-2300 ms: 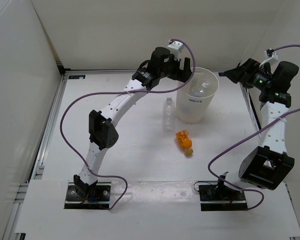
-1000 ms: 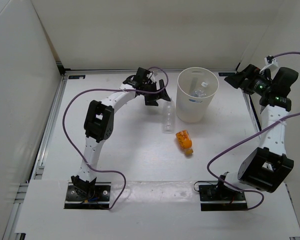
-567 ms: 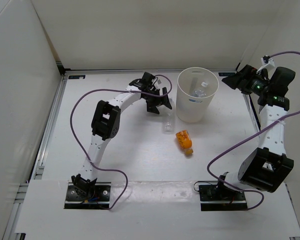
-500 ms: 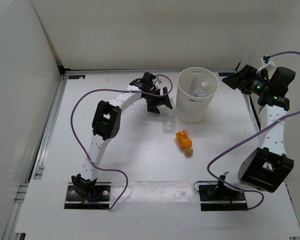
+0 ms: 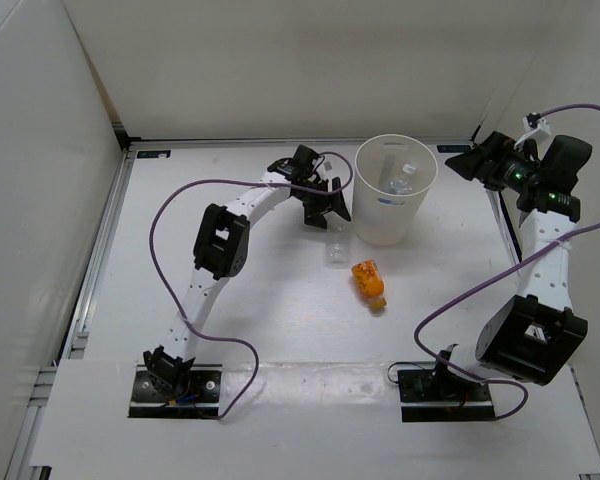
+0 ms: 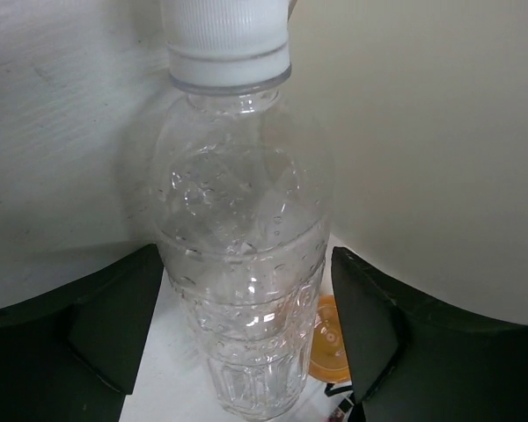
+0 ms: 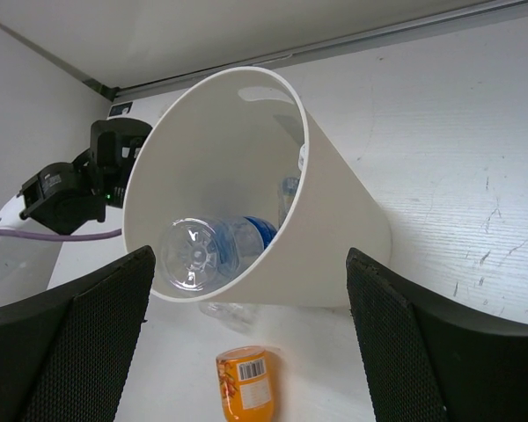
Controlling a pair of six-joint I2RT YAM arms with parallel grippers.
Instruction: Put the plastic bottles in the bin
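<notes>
Left claw (image 5: 325,205): lowered to the table (image 5: 180,280), one finger on each side of the plain clear bottle (image 6: 242,264). The fingers (image 6: 114,316) sit close against the bottle's walls; whether they already press on it cannot be told.
Bottle's place: directly between the fingers, lying on the table, its base end showing on the near side of the claw in the overhead view.
Long axis: runs far-to-near, square across the line on which the fingers close, so the grip falls on the round body.
Nearer arm: the left, by a wide margin.
Bottle's look: clear, unlabelled, ribbed low on the body, beaded with droplets inside, with a white ribbed cap (image 6: 227,35).
Bin (image 5: 380,225): upright, just beside the left claw on its right; a blue-labelled bottle (image 7: 211,251) lies inside.
Orange bottle (image 5: 370,282): on its side, nearward and rightward of the left claw.
Right claw (image 5: 458,158): fingers wide apart, empty, raised beyond the bin's right side.
Next move, judged: close, lift, carry right over the rim.
</notes>
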